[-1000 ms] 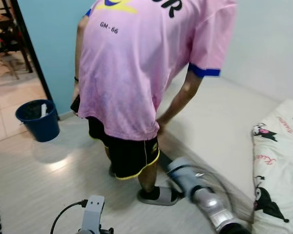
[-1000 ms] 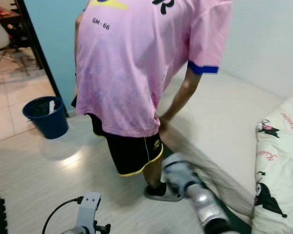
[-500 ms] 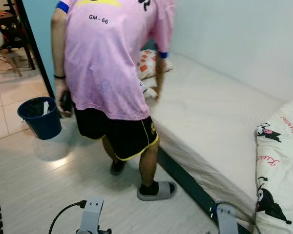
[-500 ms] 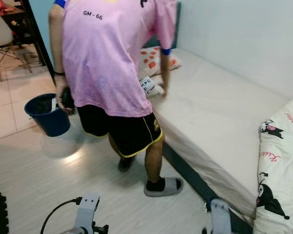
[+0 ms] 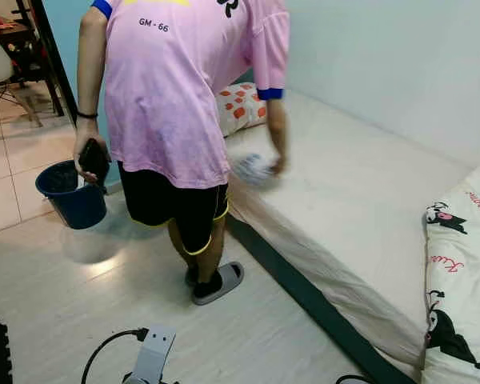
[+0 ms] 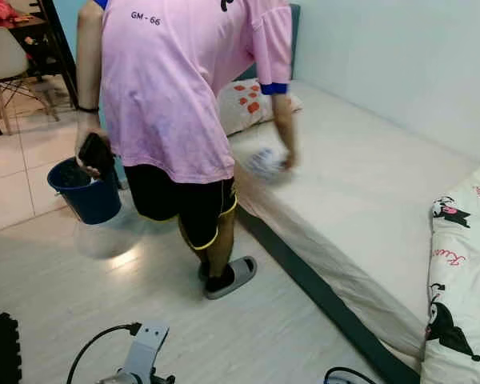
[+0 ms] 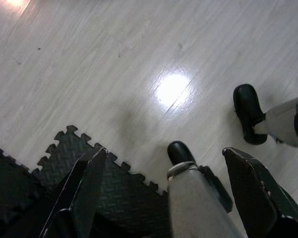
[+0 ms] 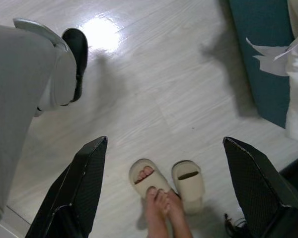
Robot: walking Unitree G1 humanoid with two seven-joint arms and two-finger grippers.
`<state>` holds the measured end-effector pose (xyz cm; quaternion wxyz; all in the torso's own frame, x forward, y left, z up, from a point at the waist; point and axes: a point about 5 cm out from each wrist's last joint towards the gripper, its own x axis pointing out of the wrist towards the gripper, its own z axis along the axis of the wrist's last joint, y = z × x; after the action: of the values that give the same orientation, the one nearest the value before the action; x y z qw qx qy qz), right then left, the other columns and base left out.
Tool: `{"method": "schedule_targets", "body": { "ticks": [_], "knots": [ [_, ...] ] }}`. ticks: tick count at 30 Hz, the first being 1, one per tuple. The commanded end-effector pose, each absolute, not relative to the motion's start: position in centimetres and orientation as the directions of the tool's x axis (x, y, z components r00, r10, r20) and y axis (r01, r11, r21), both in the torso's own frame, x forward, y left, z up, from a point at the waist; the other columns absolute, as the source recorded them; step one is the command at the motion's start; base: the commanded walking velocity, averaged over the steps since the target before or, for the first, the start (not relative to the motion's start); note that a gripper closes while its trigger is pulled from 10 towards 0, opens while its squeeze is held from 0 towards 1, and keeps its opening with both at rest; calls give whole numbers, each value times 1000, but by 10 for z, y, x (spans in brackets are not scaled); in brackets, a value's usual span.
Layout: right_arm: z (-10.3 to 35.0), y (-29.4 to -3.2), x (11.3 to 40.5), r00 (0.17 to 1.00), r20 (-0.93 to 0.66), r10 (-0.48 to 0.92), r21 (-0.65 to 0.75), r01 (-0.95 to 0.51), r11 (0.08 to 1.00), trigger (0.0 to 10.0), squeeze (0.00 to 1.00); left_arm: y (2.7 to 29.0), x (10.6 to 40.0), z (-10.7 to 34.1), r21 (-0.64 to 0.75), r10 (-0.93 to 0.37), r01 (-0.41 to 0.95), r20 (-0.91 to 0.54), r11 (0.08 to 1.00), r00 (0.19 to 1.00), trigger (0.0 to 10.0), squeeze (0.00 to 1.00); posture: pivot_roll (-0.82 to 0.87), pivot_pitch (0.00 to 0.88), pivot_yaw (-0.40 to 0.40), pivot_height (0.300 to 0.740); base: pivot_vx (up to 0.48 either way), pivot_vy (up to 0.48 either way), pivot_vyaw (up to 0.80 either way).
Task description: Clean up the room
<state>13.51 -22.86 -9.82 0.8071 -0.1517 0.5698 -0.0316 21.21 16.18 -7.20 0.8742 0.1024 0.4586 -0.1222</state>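
Pink cotton takes up much of the head views: a person (image 5: 184,96) in a pink shirt and black shorts bends over the bed (image 5: 360,208), one hand on a small crumpled thing (image 5: 252,168) at the mattress edge, blurred so I cannot tell what it is, the other hand holding a dark phone (image 5: 94,158) just above a blue bucket (image 5: 70,196) on the floor. A spotted pillow (image 5: 238,106) lies at the head of the bed and a cartoon-print quilt (image 5: 460,272) lies bunched at the near right corner. Both arms hang low and idle. The left gripper (image 7: 164,193) points at pale floorboards and a black foam mat (image 7: 49,183), fingers spread wide and holding nothing; the right gripper (image 8: 164,183) is likewise spread wide and empty above the floor, where bare feet beside beige slippers (image 8: 169,181) show between its fingers. For tidying, the quilt is probably the thing nearest to reach: soft, limp and bulky, light for its size, likely to sag and slide if pinched at one point, so a hold on a thick fold near its edge would suit best. The bucket looks stiff and is best taken by its rim.
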Motion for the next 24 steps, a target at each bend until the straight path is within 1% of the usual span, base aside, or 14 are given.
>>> {"method": "schedule_targets", "body": {
  "ticks": [1, 9, 13, 16, 19, 24],
  "knots": [
    [-97, -228, 140, 351, -909, -225, -292, -150, 944, 10000, 0, 166, 213, -71, 91, -114, 339, -835, 936, 539, 10000, 0, -112, 59, -30, 740, 0, 0, 0],
    [-92, -223, 156, 382, -901, -204, -305, -225, 925, 10000, 0, 166, 213, -71, 100, -119, 365, -839, 926, 531, 10000, 0, -105, 68, -30, 740, 0, 0, 0],
    [-93, -223, 153, 377, -904, -202, -304, -235, 923, 10000, 0, 166, 212, -72, 103, -120, 376, -843, 921, 525, 10000, 0, -106, 70, -30, 740, 0, 0, -309],
    [-96, -223, 144, 359, -912, -201, -300, -246, 922, 10000, 0, 165, 212, -72, 116, -122, 409, -851, 905, 511, 10000, 0, -106, 76, -28, 740, 0, 0, -769],
    [-97, -223, 143, 358, -912, -201, -300, -247, 922, 10000, 0, 165, 212, -72, 120, -123, 419, -852, 900, 508, 10000, 0, -106, 76, -27, 740, 0, 0, -781],
    [-97, -222, 144, 359, -912, -198, -298, -247, 922, 10000, 0, 166, 213, -71, 143, -129, 474, -859, 869, 496, 10000, 0, -109, 79, -20, 740, 0, 0, -781]
  ]
}}
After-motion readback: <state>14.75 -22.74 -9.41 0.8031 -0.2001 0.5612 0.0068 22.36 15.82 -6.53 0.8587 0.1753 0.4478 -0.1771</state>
